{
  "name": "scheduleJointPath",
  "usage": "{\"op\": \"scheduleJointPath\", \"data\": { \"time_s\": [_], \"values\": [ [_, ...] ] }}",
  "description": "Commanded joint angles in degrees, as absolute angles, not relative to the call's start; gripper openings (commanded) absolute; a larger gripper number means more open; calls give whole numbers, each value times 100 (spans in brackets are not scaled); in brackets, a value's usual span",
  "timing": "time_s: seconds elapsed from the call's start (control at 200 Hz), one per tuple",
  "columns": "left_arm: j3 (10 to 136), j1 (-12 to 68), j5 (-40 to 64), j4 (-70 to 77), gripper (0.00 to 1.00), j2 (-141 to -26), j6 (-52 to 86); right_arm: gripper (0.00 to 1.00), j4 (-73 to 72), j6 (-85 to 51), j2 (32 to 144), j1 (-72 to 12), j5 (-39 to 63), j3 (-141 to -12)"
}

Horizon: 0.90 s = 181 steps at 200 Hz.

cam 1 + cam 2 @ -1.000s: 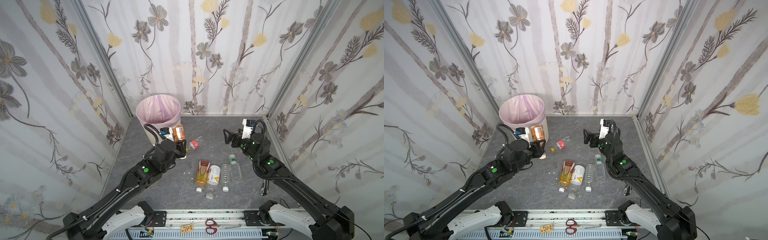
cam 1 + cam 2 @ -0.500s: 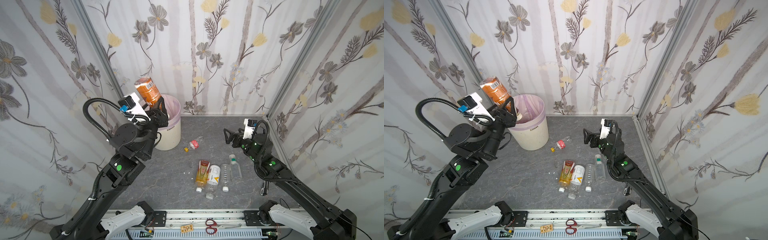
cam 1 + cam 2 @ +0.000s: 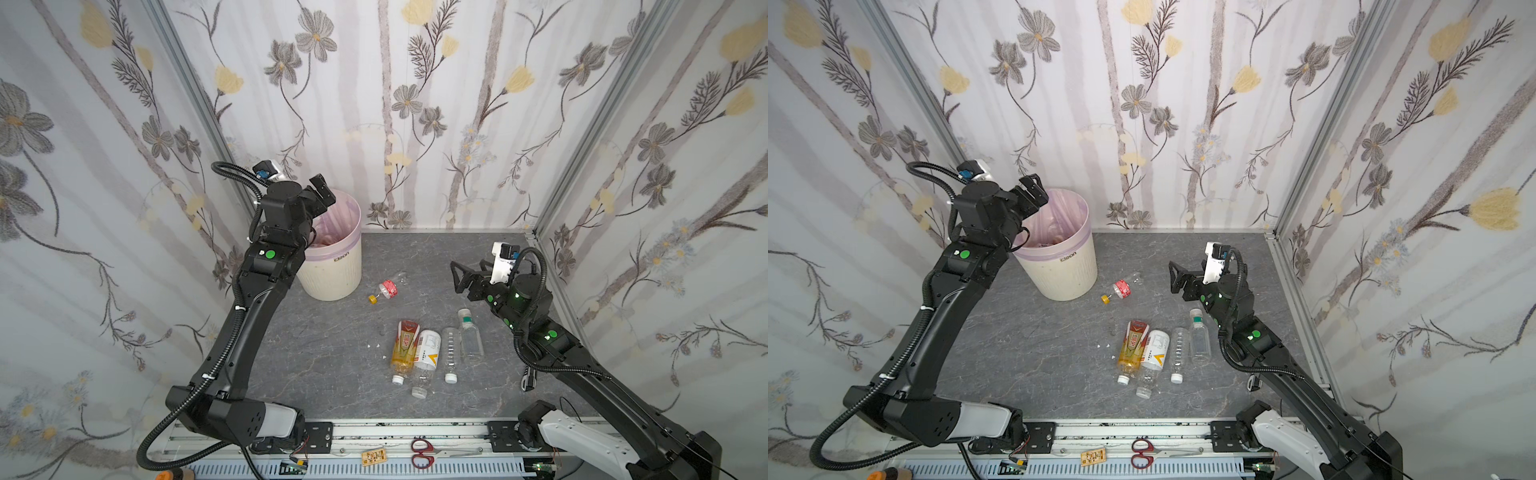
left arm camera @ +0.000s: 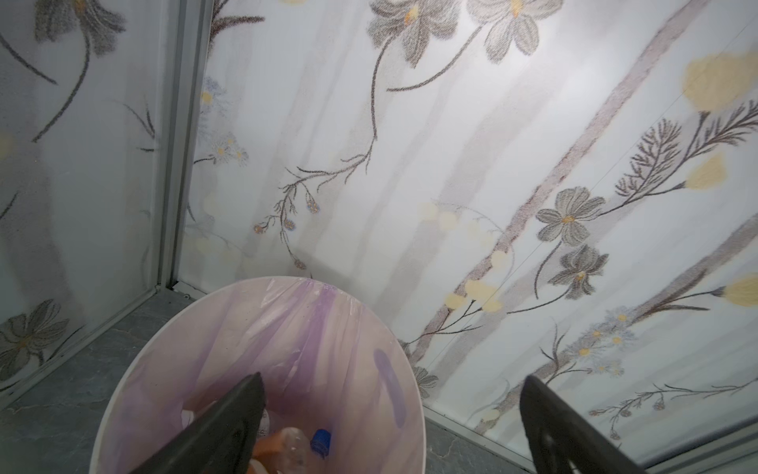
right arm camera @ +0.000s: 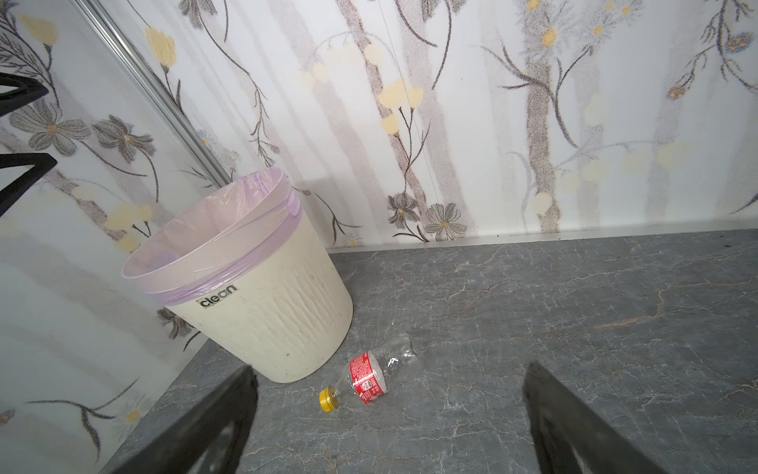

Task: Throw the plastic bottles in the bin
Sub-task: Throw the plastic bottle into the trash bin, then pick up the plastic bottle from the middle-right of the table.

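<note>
The bin (image 3: pixel 332 270), cream with a pale purple liner, stands in the far left corner in both top views (image 3: pixel 1061 270). My left gripper (image 3: pixel 322 192) hangs open over its rim, nothing between its fingers. The left wrist view looks past the open gripper (image 4: pixel 393 377) into the bin (image 4: pixel 287 328), where a clear bottle (image 4: pixel 293 445) and a blue cap (image 4: pixel 320 441) lie. A red-label bottle (image 3: pixel 386 289) lies beside the bin. Several plastic bottles (image 3: pixel 426 353) lie side by side mid-table. My right gripper (image 3: pixel 457 276) is open above the table, facing the red-label bottle (image 5: pixel 369 379) and the bin (image 5: pixel 266 316).
Flowered walls close in the table on three sides. A slim dark knife (image 3: pixel 528 376) lies under my right arm. Red-handled scissors (image 3: pixel 422 453) and a small tag (image 3: pixel 374 456) rest on the front rail.
My left arm lifted an orange-labelled bottle from beside the bin to above its rim, then opened; the bottle is gone from the jaws. The right arm has barely moved.
</note>
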<state>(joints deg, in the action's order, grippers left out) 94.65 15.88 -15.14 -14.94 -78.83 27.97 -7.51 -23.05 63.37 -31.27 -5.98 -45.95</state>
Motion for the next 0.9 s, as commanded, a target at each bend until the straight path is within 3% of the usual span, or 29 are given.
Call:
{"op": "scheduleJointPath", "data": {
  "time_s": [0.0,0.27,0.555,0.899],
  "values": [
    [9515,1633,-1127,-1397,100,-7729,2990,100,-755,-2250,6402,-3125,-628,-4595],
    [8636,2428,-894,-1243,100,-7318,2853,100,-590,-2225,6855,-3138,-773,-4544],
    [7026,3912,-862,-646,100,-7433,3038,100,693,-2390,7087,-3146,-1833,-4381],
    [6378,4767,-842,-120,100,-7979,3279,100,141,-3388,7158,-2929,-1221,-2820]
  ]
}}
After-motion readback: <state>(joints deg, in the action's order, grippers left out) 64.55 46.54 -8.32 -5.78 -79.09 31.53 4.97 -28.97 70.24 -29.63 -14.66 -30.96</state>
